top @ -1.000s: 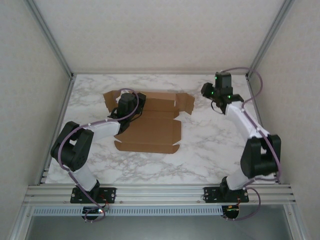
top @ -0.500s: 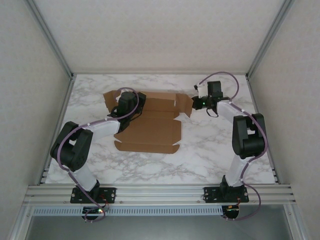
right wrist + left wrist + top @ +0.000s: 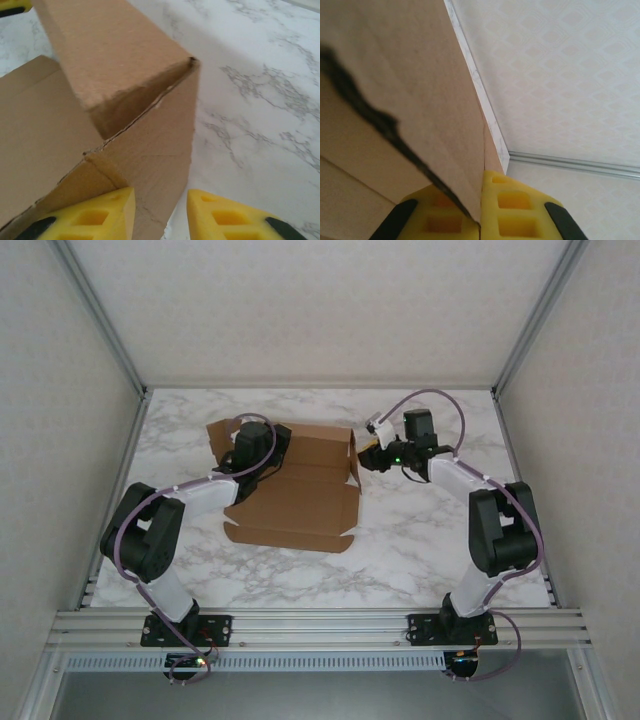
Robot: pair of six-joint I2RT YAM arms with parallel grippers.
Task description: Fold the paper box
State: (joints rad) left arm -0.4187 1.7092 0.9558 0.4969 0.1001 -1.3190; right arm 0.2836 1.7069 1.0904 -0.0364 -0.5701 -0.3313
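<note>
Cardboard is making up the paper box [image 3: 300,502], which is lying partly formed near the middle of the marble table [image 3: 430,530], its base flat and its side panels rising. Judged light and thin, stiff across its panels but bending readily at the scored creases, it is likely denting or tearing if pinched hard at a corner; panel edges close to a crease are offering the better hold. Left pincer [image 3: 480,197] is clamping shut on a raised panel at the back of the box. Right pincer [image 3: 161,200] is pressing against the outside of the upright right wall with jaws parted, the cardboard touching one side and apart from the other. Left arm [image 3: 200,498] is reaching across the box's left portion, crowding that side; enclosure walls [image 3: 60,390] are standing well apart.
</note>
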